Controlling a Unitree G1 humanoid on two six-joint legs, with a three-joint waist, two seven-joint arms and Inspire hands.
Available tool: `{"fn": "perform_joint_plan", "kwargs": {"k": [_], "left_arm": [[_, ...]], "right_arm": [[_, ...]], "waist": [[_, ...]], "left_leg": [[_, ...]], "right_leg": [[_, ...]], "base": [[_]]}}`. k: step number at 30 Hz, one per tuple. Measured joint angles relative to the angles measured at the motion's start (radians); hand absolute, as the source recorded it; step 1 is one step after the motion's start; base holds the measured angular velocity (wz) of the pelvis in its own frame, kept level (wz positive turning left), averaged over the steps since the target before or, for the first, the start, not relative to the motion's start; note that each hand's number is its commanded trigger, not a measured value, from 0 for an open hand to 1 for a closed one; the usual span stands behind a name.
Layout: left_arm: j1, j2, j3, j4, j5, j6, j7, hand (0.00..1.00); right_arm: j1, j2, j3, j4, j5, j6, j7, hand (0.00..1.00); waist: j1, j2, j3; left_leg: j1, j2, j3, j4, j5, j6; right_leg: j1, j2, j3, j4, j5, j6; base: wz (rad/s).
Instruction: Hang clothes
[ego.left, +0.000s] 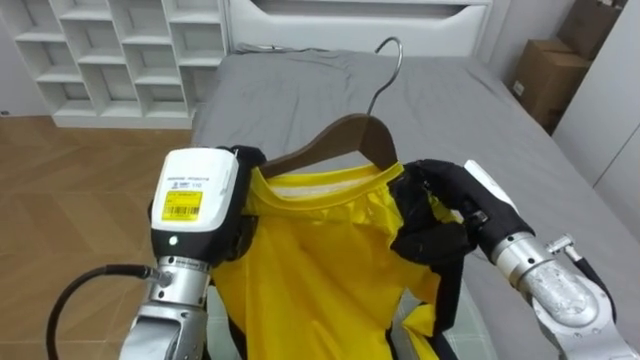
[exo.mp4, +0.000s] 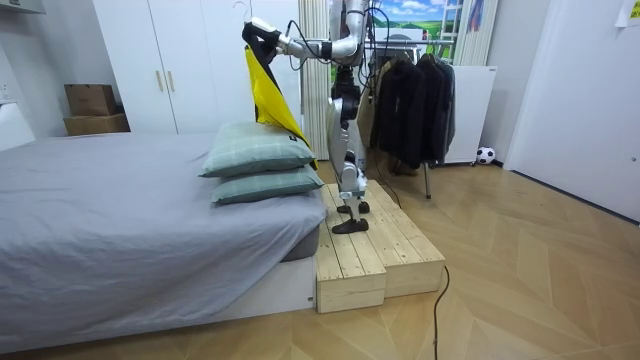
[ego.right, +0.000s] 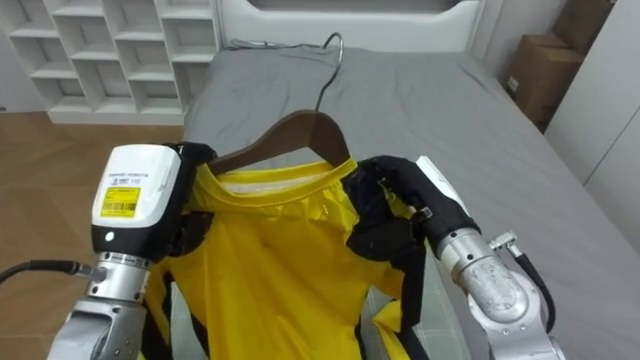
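while both arms reach forward | right hand (ego.left: 440, 205) is closing on yellow shirt (ego.left: 320, 280) on hanger (ego.left: 340, 135) | left hand (ego.left: 200, 200) grips shirt and hanger

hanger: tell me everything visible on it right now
The hanger is dark brown wood with curved shoulders and a thin metal hook that points up and is caught on nothing. It is held roughly upright in the air above the grey bed. A yellow shirt with black trim hangs on it by the neckline, covering both ends. The left hand sits at its left shoulder. The right hand is closing on the cloth at its right shoulder.
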Motion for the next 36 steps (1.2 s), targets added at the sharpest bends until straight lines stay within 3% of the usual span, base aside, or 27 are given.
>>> {"fn": "perform_joint_plan", "kwargs": {"k": [9, 10, 11, 12, 13, 14, 16, 32, 33, 34, 35, 36], "left_arm": [[0.0, -0.001, -0.017, 0.0, 0.034, -0.031, 0.0, 1.0], [0.0, 0.001, -0.029, 0.002, 0.045, -0.03, 0.0, 1.0], [0.0, 0.004, -0.028, 0.002, 0.057, -0.031, 0.0, 1.0], [0.0, 0.006, -0.022, 0.002, 0.057, -0.031, 0.001, 1.0], [0.001, 0.004, -0.011, 0.004, 0.057, -0.03, 0.0, 1.0], [0.001, 0.011, -0.015, 0.005, 0.059, -0.039, -0.001, 1.0], [0.001, 0.008, -0.015, 0.005, 0.066, -0.044, -0.001, 1.0], [0.002, 0.025, -0.031, 0.006, 0.067, -0.037, -0.001, 1.0], [0.002, 0.025, -0.031, 0.006, 0.067, -0.037, -0.001, 0.7], [0.002, 0.025, -0.032, 0.006, 0.067, -0.037, -0.002, 0.59], [0.002, 0.025, -0.034, 0.007, 0.067, -0.037, -0.002, 0.0], [0.002, 0.025, -0.035, 0.007, 0.067, -0.037, -0.002, 0.0]], "right_arm": [[0.0, 0.003, 0.001, 0.032, -0.003, -0.002, 0.015, 1.0], [0.0, 0.004, 0.001, 0.045, -0.008, -0.002, 0.018, 1.0], [-0.002, 0.005, 0.005, 0.049, -0.012, -0.002, 0.026, 1.0], [-0.011, 0.005, 0.012, 0.048, -0.016, -0.003, 0.027, 1.0], [-0.023, 0.004, 0.026, 0.048, -0.031, -0.004, 0.03, 1.0], [-0.014, 0.002, 0.028, 0.049, -0.031, -0.003, 0.028, 1.0], [-0.018, -0.004, 0.028, 0.049, -0.033, -0.003, 0.035, 1.0], [-0.019, -0.001, 0.032, 0.078, -0.035, -0.013, 0.045, 1.0], [-0.019, -0.001, 0.032, 0.078, -0.035, -0.013, 0.045, 1.0], [-0.019, -0.001, 0.032, 0.08, -0.035, -0.015, 0.044, 1.0], [-0.019, -0.001, 0.032, 0.085, -0.034, -0.017, 0.043, 1.0], [-0.019, -0.001, 0.032, 0.087, -0.033, -0.017, 0.042, 1.0]], "waist": [[-0.003, -0.006, -0.0021], [0.001, -0.001, -0.001], [0.009, -0.004, -0.0019], [0.016, -0.008, -0.0014], [0.003, -0.003, -0.0008], [-0.023, -0.001, 0.0], [-0.024, -0.001, 0.0], [-0.02, -0.006, 0.0001], [-0.02, -0.006, 0.0001], [-0.021, -0.006, 0.0004], [-0.022, -0.007, 0.0007], [-0.022, -0.007, 0.0008]], "left_leg": [[0.025, 0.006, -0.048, -0.032, 0.006, -0.009], [0.034, 0.014, -0.095, -0.036, 0.009, -0.011], [0.032, 0.019, -0.155, -0.032, 0.009, -0.012], [0.027, 0.018, -0.166, -0.029, 0.008, -0.015], [0.014, 0.023, -0.178, -0.026, -0.004, -0.033], [0.017, 0.023, -0.157, -0.032, -0.001, -0.039], [0.026, 0.027, -0.089, -0.036, 0.003, -0.037], [0.034, 0.022, -0.097, -0.041, 0.003, -0.036], [0.034, 0.022, -0.097, -0.041, 0.003, -0.036], [0.034, 0.023, -0.096, -0.041, 0.003, -0.036], [0.034, 0.023, -0.097, -0.041, 0.003, -0.036], [0.034, 0.023, -0.097, -0.041, 0.003, -0.036]], "right_leg": [[-0.007, 0.004, -0.009, 0.035, 0.0, 0.0], [-0.03, 0.01, -0.004, 0.075, -0.011, 0.004], [-0.04, 0.025, 0.035, 0.021, -0.015, -0.006], [-0.048, 0.025, 0.052, -0.041, 0.017, -0.012], [-0.055, 0.025, 0.034, -0.045, 0.058, -0.024], [-0.051, 0.026, 0.013, -0.031, 0.063, -0.024], [-0.05, 0.028, 0.023, -0.029, 0.062, -0.021], [-0.047, 0.031, 0.032, -0.029, 0.061, -0.021], [-0.047, 0.03, 0.032, -0.029, 0.061, -0.021], [-0.046, 0.029, 0.032, -0.029, 0.061, -0.021], [-0.045, 0.03, 0.031, -0.03, 0.061, -0.021], [-0.045, 0.03, 0.031, -0.03, 0.061, -0.021]], "base": [[0.0], [-0.24], [-0.4], [-0.47], [-0.06], [0.15], [0.06], [0.01], [0.0], [0.0], [0.0], [0.0]]}}
